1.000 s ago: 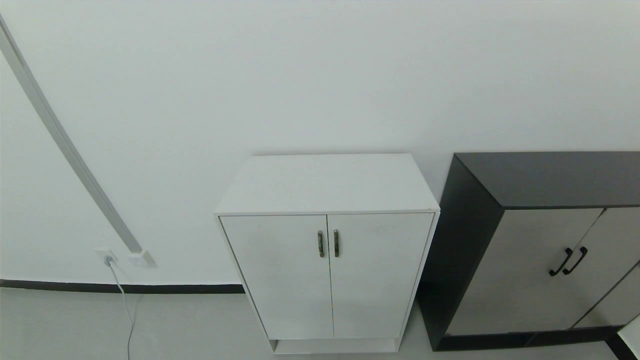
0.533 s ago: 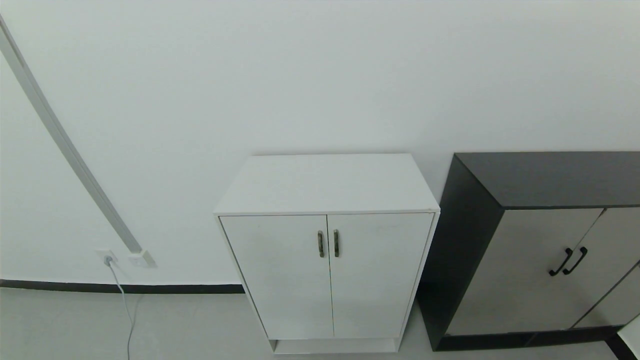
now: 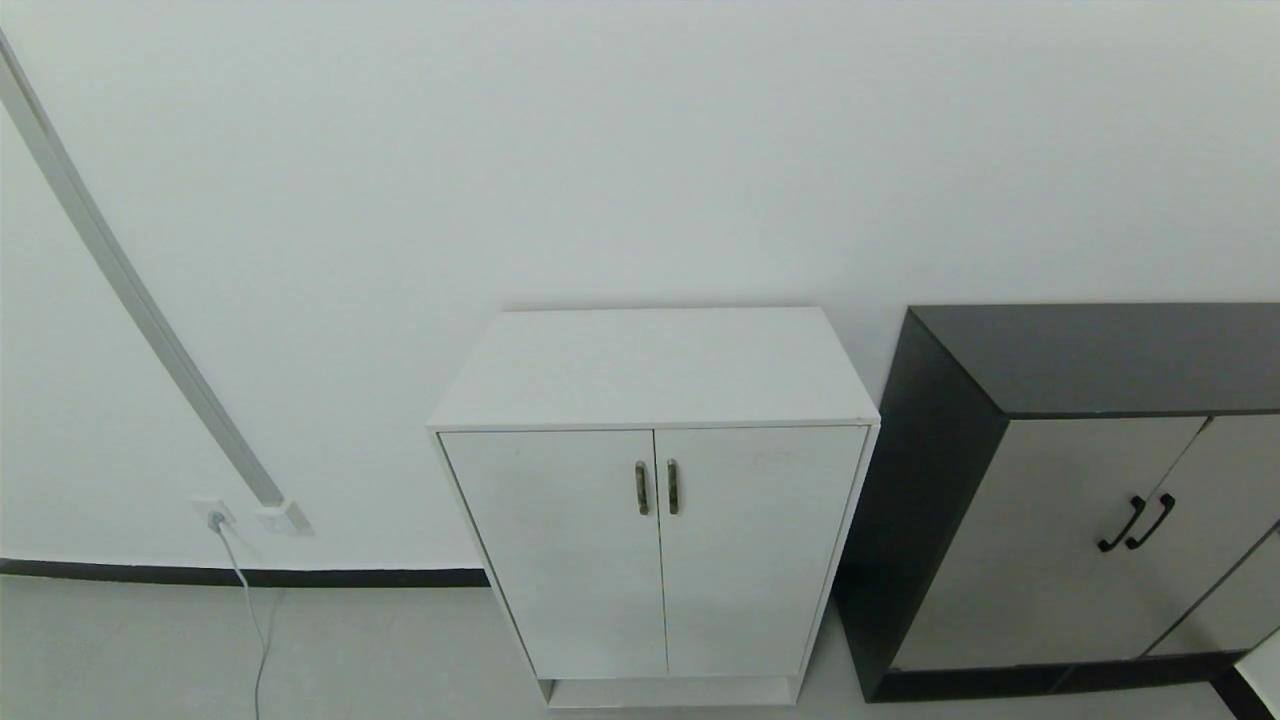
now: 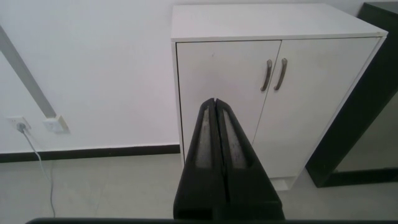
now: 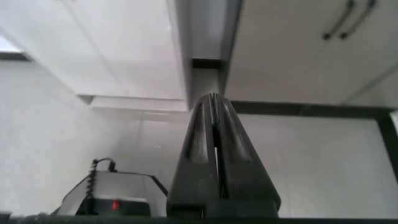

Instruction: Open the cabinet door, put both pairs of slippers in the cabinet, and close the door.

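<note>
white cabinet closed, both grippers shut and empty

the white cabinet (image 3: 655,370) stands against the wall. its two flat, smooth doors (image 3: 560,550) are closed flush. two slim vertical metal bar handles (image 3: 641,487) sit side by side at the centre seam. a shallow recess (image 3: 665,690) runs under the doors at floor level.

just to the right of the white cabinet stands a black cabinet (image 3: 1100,360) with grey doors and curved black handles (image 3: 1135,523). well to the left of the white cabinet, a wall outlet (image 3: 212,515) carries a grey cable (image 3: 255,620) down to the floor. a pale cable duct (image 3: 120,270) slants up the wall above the outlet.

nothing stands in front of the white cabinet doors.

the left wrist view adds the left gripper (image 4: 215,102), facing the white cabinet's left door with its dark ribbed fingers pressed together on nothing. the right wrist view adds the right gripper (image 5: 214,96), fingers likewise pressed together and empty, low before the seam (image 5: 205,37) between the two cabinets.
</note>
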### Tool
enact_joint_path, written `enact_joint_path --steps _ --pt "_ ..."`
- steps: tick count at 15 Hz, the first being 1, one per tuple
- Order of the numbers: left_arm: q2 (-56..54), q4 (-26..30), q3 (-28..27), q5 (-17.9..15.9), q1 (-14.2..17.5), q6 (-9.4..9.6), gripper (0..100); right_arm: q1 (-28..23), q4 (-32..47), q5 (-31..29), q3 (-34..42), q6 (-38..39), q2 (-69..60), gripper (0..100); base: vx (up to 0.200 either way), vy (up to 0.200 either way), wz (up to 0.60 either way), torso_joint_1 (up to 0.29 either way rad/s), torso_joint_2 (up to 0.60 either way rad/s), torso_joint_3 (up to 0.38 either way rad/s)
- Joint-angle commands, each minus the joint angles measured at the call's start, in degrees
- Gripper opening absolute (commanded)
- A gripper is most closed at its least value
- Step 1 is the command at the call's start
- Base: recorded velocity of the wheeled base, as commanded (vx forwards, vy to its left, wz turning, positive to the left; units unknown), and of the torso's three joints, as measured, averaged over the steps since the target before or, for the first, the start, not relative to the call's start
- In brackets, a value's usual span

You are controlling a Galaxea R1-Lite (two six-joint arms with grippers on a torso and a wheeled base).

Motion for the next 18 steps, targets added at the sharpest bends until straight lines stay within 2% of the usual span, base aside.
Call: enact_joint_path --steps 1,4,6,11,15,18 --pt "0.0 0.0 0.0 0.0 0.1 0.0 0 -2.3 0.0 -0.1 0.1 0.0 0.5 0 0.0 0.0 0.0 0.0 0.0 0.0" --pt "0.0 0.0 0.0 0.0 0.1 0.0 0 -7.3 0.0 -0.1 0.1 0.2 -3.7 0 0.0 0.0 0.0 0.0 0.0 0.0" --pt "0.0 0.0 0.0 0.0 0.1 0.0 0 -8.3 0.0 -0.1 0.1 0.1 -7.7 0 0.0 0.0 0.0 0.0 0.0 0.0" --pt "0.0 0.0 0.0 0.0 0.1 0.0 0 -8.2 0.0 0.0 0.1 0.1 -17.0 0 0.0 0.0 0.0 0.0 0.0 0.0" --pt "0.0 0.0 0.0 0.0 0.1 0.0 0 -8.0 -0.1 0.3 0.1 0.5 -17.6 0 0.0 0.0 0.0 0.0 0.0 0.0" --pt "0.0 0.0 0.0 0.0 0.1 0.0 0 -4.2 -0.1 1.0 0.1 0.6 -20.1 0 0.0 0.0 0.0 0.0 0.0 0.0"
